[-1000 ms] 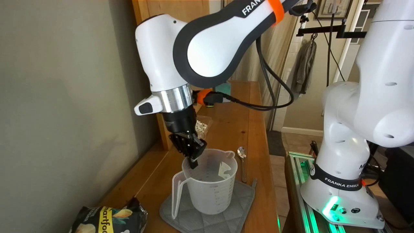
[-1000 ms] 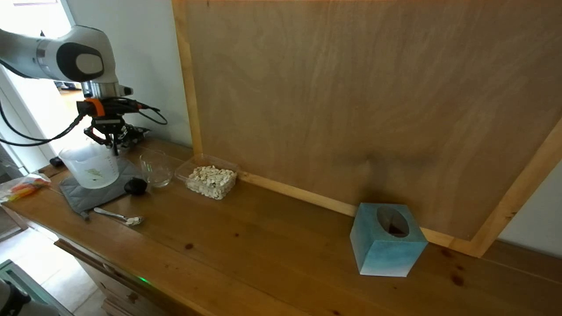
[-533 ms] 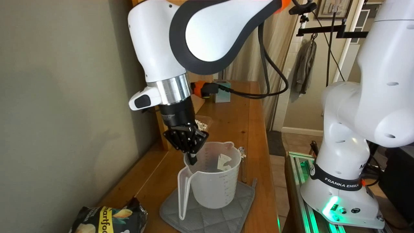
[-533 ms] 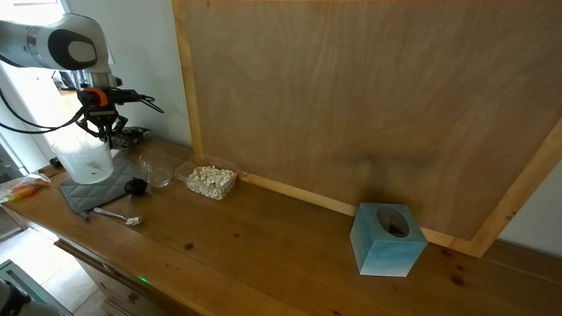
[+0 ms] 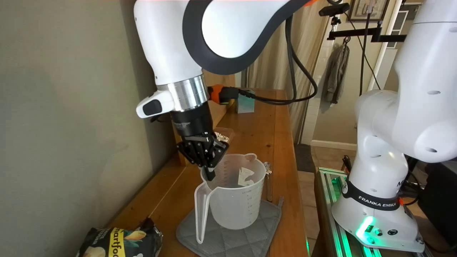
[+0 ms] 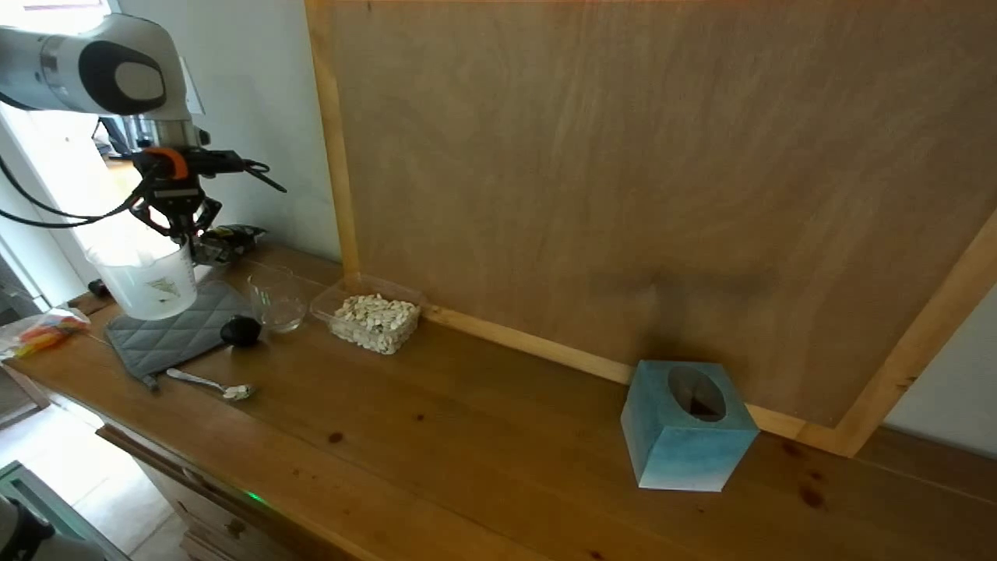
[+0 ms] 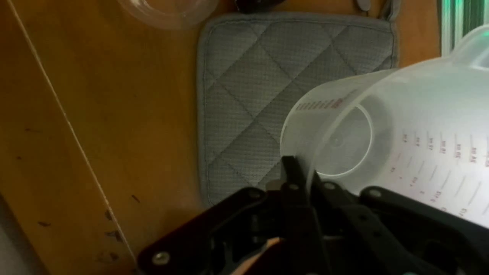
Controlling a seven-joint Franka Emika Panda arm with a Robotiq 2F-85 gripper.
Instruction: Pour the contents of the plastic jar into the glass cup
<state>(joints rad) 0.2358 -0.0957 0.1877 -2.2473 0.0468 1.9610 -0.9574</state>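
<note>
In an exterior view, read left to right, the plastic jar came first, near upright over the grey pot holder and apparently clear of it. The claw was pinched on the jar's wall at the rim, beside the handle. The glass cup stood upright further right on the bench.

The step in hand was judged to be the carry; tilting had not yet begun. Good practice called for a slow, level transfer until the jar's lip overhung the cup. The spout did not appear to face the cup, so a wrist turn was advisable before tilting. A one-sided rim grip was likely to let the jar pivot; a gradual tilt was the safer method. No contents could be made out in the jar.

The count, left to right, was: one bag, one dark lump, one plastic jar, one pot holder, one claw, one spoon bearing pale flakes, one dark packet, one small black object, one glass cup, one clear tub of flakes, one blue tissue box.
</note>
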